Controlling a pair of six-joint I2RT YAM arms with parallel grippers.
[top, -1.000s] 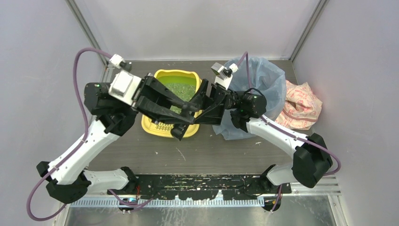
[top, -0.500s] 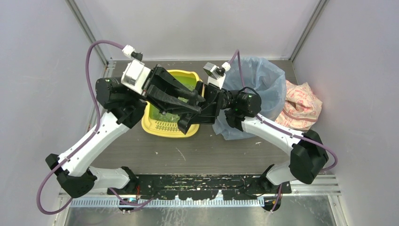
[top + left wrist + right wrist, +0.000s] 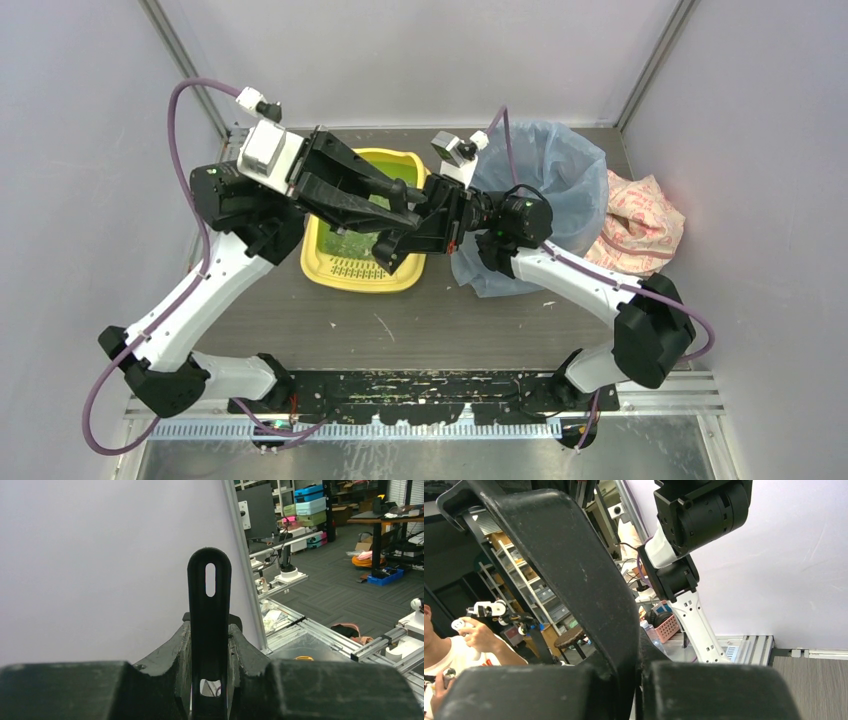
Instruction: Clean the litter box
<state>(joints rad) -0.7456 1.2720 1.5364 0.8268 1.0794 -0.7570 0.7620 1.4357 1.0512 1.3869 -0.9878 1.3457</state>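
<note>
**Change of state.** Within the last second the right gripper has been closed from wide open to fully shut. In the right wrist view a broad, curved black part is seen clamped between its fingers; this is judged to be part of the scoop. Over the same interval the left arm has been held nearly in place. The left gripper is closed on the scoop handle, whose slotted tip projects beyond the fingers. The scoop is therefore gripped by both arms above the litter box.

**Meaning for the task.** A transfer of the scoop from left to right is judged to be in progress. It is not complete until the left grip is released. Whether any litter is carried on the scoop cannot be told.

**Position and orientation.** The litter box is set flat on the table, left of centre. It is just beside the bin lined with a blue bag, which stands to its right. Its long axis is laid near to far. The slotted grate end is pointed toward the near edge, and the green litter is held in the far part, largely hidden by the grippers.
</note>
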